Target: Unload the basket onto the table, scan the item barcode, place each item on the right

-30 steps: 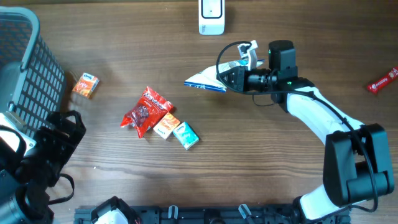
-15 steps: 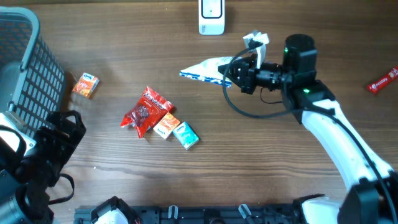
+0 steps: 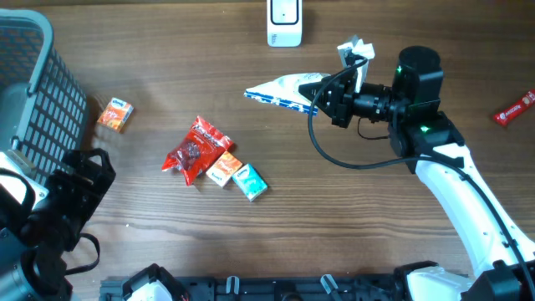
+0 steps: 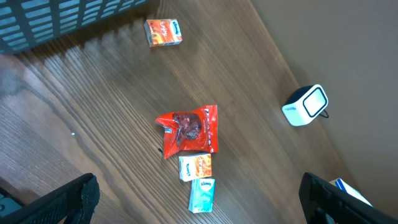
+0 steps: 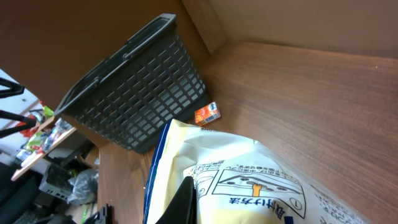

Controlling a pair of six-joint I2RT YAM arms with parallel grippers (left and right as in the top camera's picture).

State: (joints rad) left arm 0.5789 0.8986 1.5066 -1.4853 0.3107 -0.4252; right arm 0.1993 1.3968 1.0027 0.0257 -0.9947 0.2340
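- Basket [image 3: 33,92]: dark plastic grid, far left edge of the table [image 3: 376,242]. No label seen.
- Left gripper [image 3: 84,171]: parked high at the left, jaws spread fully wide, holding nothing.
- Orange box [image 3: 114,114]: small, lying just right of the basket. Print too small to read.
- Red pouch [image 3: 196,149]: crinkled snack bag with a dark picture panel; lettering not legible.
- Orange packet [image 3: 221,170] and teal packet [image 3: 250,181]: side by side, touching the pouch's lower right. Wording unreadable.
- Scanner [image 3: 284,22]: white unit at the far edge, with a rounded window on its face.
- White-and-blue bag [image 3: 280,90]: the item in hand, held off the table, near the scanner and just in front of it, not yet over it. The right wrist view shows a line drawing and East Asian characters; no barcode is visible.
- Right gripper [image 3: 328,99]: jaws closed tight on the bag's right end.
- Handling note: likely best to carry the bag to the scanner window, turn the barcode side toward it, and hold the limp film flat and steady.
- Red bar [image 3: 516,107]: far right edge; white lettering too small to read.
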